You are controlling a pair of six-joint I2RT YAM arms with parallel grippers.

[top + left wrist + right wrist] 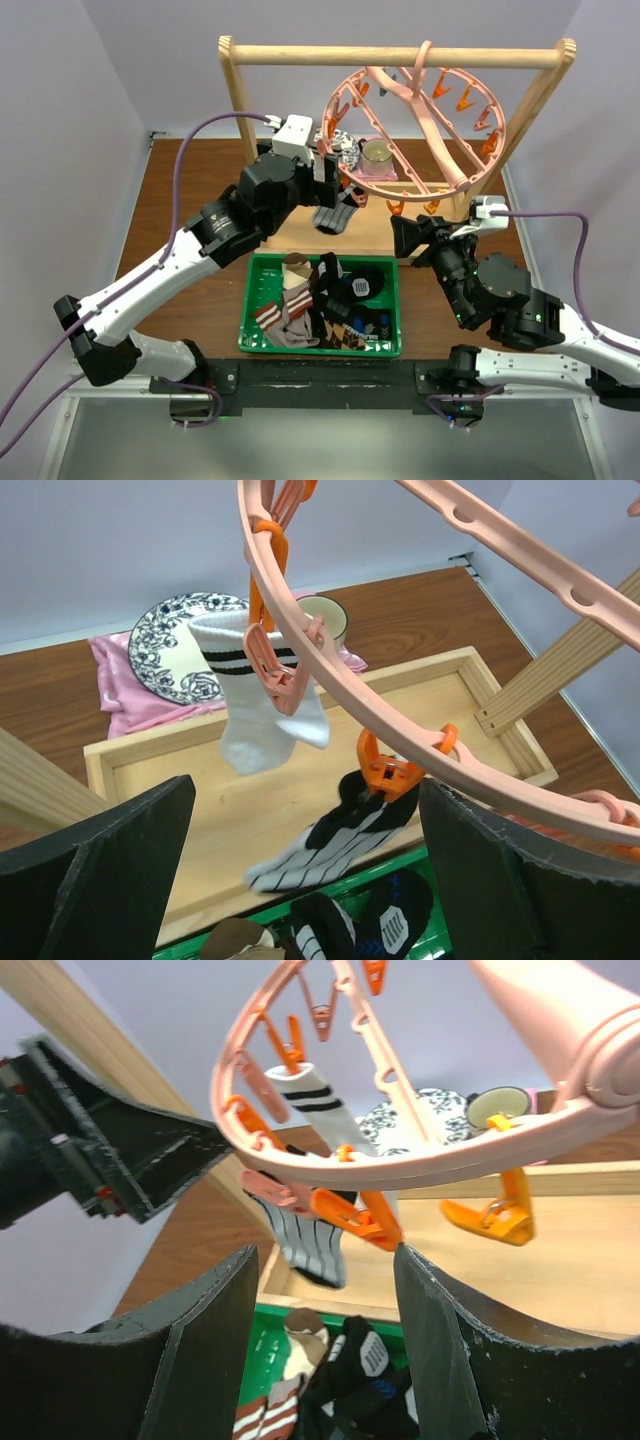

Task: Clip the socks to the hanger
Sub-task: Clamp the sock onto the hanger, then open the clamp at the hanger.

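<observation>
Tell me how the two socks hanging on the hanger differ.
The white sock has two black bands at its cuff; the dark sock is grey with thin black stripes. A pink clip holds the white sock, an orange clip the dark sock. Both hang from the rim of the hanger.

Pale lilac walls [60, 120] enclose brown wooden table [155, 205]; light even, seemingly overhead.

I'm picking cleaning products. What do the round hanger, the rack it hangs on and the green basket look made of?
Hanger: pink plastic, smooth and slightly glossy, moulded with holes along its ring. Rack: pale wood, matte, apparently unpainted. Basket: probably plastic, going by its uniform bright green moulded rim.
</observation>
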